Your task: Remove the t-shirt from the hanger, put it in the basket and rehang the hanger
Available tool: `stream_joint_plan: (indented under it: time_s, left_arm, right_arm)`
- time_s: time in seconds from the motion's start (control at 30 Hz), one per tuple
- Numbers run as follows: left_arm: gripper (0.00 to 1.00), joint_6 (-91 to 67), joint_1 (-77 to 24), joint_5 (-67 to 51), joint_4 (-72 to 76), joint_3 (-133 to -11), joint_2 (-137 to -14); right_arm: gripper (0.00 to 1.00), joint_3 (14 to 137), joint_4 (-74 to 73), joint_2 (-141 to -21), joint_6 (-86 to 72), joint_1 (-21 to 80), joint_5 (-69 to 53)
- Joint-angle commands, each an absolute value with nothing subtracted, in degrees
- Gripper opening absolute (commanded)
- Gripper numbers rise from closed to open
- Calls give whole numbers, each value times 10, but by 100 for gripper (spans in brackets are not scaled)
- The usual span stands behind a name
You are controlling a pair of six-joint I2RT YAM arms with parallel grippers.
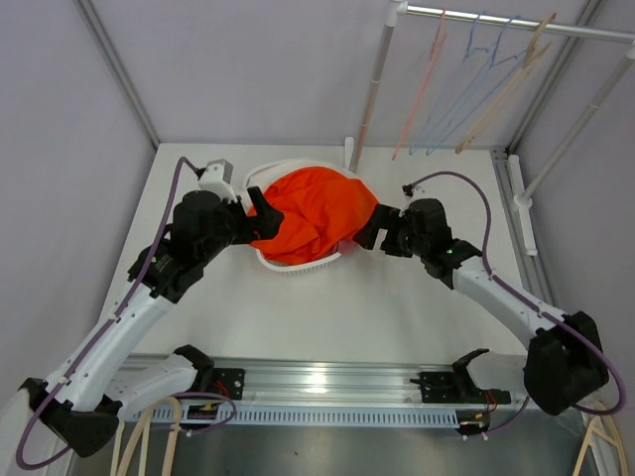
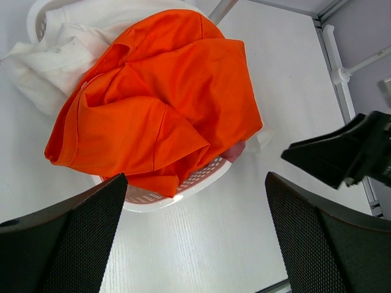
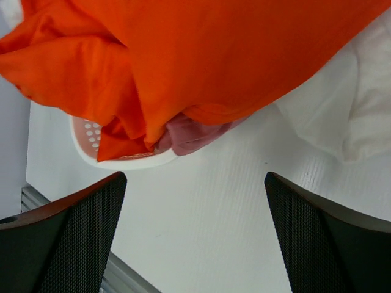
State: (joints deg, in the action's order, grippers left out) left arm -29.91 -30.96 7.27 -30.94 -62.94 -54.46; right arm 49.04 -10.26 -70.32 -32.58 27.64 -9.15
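An orange t-shirt [image 1: 317,213] lies crumpled on top of a white laundry basket [image 1: 298,266] at the middle back of the table. No hanger shows on it. My left gripper [image 1: 260,213] is open and empty at the shirt's left edge. My right gripper [image 1: 372,230] is open and empty at its right edge. The left wrist view shows the shirt [image 2: 165,104] over the basket rim [image 2: 183,192], beyond my open left gripper [image 2: 195,244]. The right wrist view shows the shirt [image 3: 208,55] and basket rim [image 3: 131,162] beyond my open right gripper [image 3: 195,244].
Several empty hangers [image 1: 476,89] hang from a rail [image 1: 516,22] at the back right. A white garment [image 2: 55,61] and a pink one [image 3: 195,134] lie under the orange shirt. The right gripper [image 2: 342,155] shows in the left wrist view.
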Motion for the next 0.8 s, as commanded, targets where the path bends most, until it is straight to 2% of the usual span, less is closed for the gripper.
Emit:
stream_joint_plan:
  time_s: [0.0,0.13,0.23,0.47,0.77]
  left_arm:
    - [99,-300,-305,64,-293,-621,-533]
    - [100,-298,-305,63,-292,-620,-537]
    - [99,-296,-305,62,-292,-620,-537]
    - [99,-290,-305,70,-293,-612,-521]
    - [100,-283,-305,69,-287,-604,-507]
  right_arm:
    - [100,448,55,-750,-400,278,-93]
    - [99,404,177,-802,-446,277,-70]
    - [100,420,228,-856,-450,274,-71]
    - [99,442,300,-926,-425,275,-38]
    - [99,475,314,-1000,-404,275,-1]
